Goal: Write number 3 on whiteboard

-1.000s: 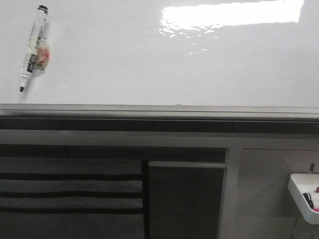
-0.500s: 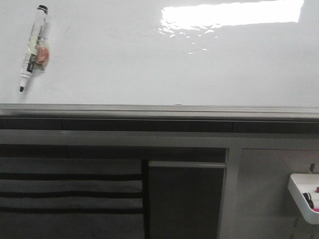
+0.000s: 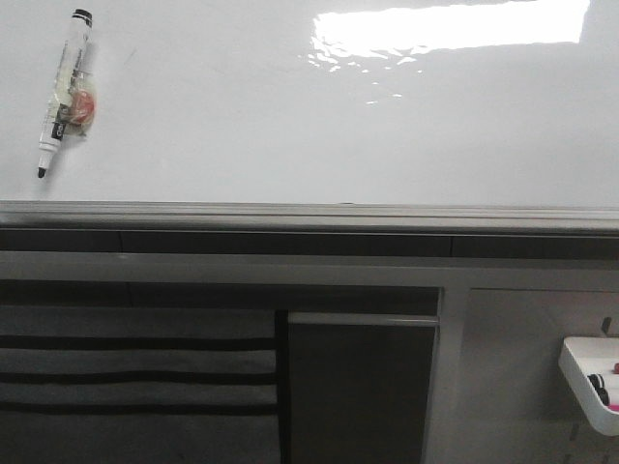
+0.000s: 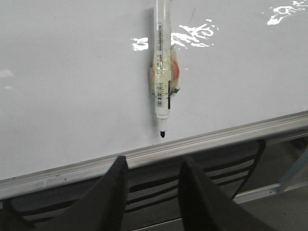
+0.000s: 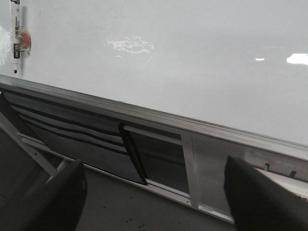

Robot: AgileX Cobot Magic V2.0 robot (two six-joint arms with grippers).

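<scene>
Whiteboard [image 3: 290, 116]: large glossy white surface filling the upper half of the front view, blank, no digit drawn on it; a bright light patch [image 3: 450, 27] reflects at about 1 o'clock. Grey metal edge rail [image 3: 309, 217] runs the full width along the board's lower edge, straight and unobstructed. Marker [image 3: 64, 92]: uncapped, black tip down, stuck to the board at about 10 o'clock, tilted slightly with its tip toward 7 o'clock, a taped orange-and-clear lump on its barrel; tip ends just above the rail, apart from it. Wide bare board lies from the marker toward 3 o'clock. Below the rail: grey cabinet panels [image 3: 358, 387], a dark-striped section [image 3: 135, 377] at 7 o'clock, and a white tray [image 3: 583, 379] holding pens at 4 o'clock. Left gripper [image 4: 153, 192]: fingers apart, empty, in front of the rail directly beneath the marker's tip, not touching it. Right gripper [image 5: 154, 202]: fingers spread wide, empty, facing the rail and cabinet, well apart from the marker, which shows at the far edge of its view.
</scene>
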